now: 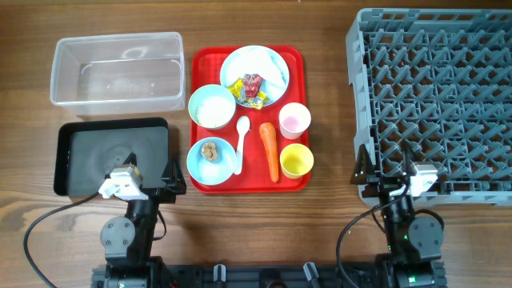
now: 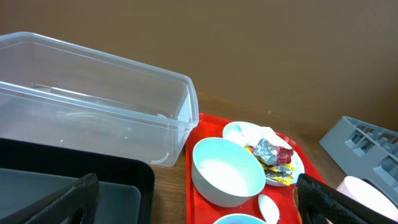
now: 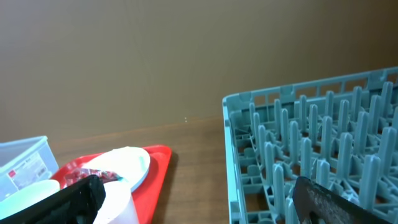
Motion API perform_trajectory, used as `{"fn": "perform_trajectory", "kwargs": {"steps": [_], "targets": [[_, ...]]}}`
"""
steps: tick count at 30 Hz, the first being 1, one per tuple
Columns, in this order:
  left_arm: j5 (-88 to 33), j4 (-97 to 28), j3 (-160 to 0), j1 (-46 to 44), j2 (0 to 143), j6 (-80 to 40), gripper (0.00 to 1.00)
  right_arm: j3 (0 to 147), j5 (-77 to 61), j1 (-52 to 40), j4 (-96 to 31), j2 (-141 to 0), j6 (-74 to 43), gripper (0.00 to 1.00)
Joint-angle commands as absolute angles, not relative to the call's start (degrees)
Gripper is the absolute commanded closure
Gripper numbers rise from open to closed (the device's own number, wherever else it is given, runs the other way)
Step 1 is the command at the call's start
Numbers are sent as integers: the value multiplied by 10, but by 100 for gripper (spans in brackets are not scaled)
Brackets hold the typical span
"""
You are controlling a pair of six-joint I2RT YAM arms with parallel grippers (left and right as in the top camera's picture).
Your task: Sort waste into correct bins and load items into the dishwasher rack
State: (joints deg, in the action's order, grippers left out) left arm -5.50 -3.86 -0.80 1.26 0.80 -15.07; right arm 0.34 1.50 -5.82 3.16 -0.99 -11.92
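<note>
Posture: the left arm [image 1: 128, 224] stands at the near side of the overhead view, wrist pitched forward. The left gripper [image 1: 152, 166] has its jaws spread wide with nothing between them; its black fingers [image 2: 59, 200] sit at the lower corners of the wrist view. The right arm [image 1: 410, 230] stands likewise (a near mirror of the left). The right gripper [image 1: 385, 166] is equally wide apart and holds nothing.

Matt brown wood-grain worktop [image 1: 320, 224]. Clear glossy plastic tub [image 1: 117, 76]. Black tray [image 1: 96, 152], shiny reflective plastic. Red tray [image 1: 250, 182], smooth, glossy, plastic-looking. Matt grey plastic rack [image 1: 432, 96]. Smooth light blue plate [image 1: 272, 60] and bowls [image 1: 212, 106]. Crinkled shiny foil wrappers [image 1: 252, 90]. Matt orange carrot [image 1: 270, 152]. Matt black jaws.
</note>
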Motion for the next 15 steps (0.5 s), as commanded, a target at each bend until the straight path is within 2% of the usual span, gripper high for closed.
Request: {"fn": "perform_trajectory", "kwargs": {"steps": [1, 5, 15], "targets": [[-60, -38, -3, 16, 4, -139, 0, 3, -10, -60, 55, -8, -74, 0], [-74, -27, -3, 16, 4, -142, 0, 3, -29, -60, 91, -8, -28, 0], [-81, -35, -3, 16, 4, -141, 0, 17, -53, -60, 87, -8, -29, 0]]}}
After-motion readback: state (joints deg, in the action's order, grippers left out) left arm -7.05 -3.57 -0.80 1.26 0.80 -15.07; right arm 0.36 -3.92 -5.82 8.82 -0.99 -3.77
